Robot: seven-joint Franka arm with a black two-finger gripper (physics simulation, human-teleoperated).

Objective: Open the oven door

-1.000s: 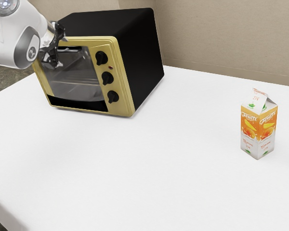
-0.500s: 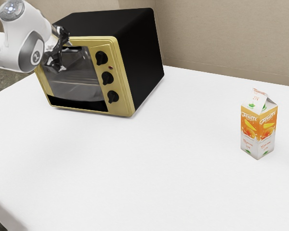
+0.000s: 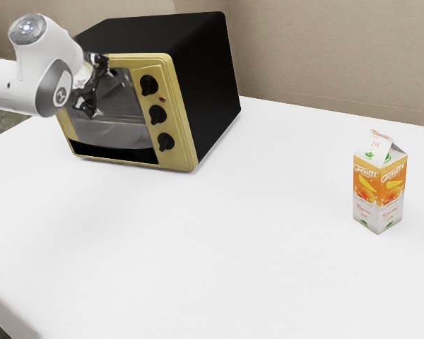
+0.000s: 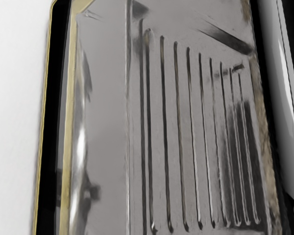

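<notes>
My gripper [image 3: 103,90] is in front of the upper part of the oven door [image 3: 116,131], its two fingers spread apart one above the other with nothing seen between them. The oven [image 3: 201,70] is a black box with a gold front, and its glass door looks closed within that frame. The gripper partly covers the dark handle area at the door's top. From the wrist camera, the glass door [image 4: 105,122] lies close ahead with rack bars behind it, and a pale bar [image 4: 285,73], seemingly the handle, runs along the door's edge. Contact with the handle cannot be made out.
Three black knobs [image 3: 157,114] line the oven front beside the door. An orange and white juice carton [image 3: 379,187] stands upright on the white table [image 3: 212,261], toward the exterior view's right. A beige wall [image 3: 325,56] rises behind.
My hand has moved steadily toward the exterior view's right and slightly down across the door's upper part. The door, the oven and the carton have stayed put.
</notes>
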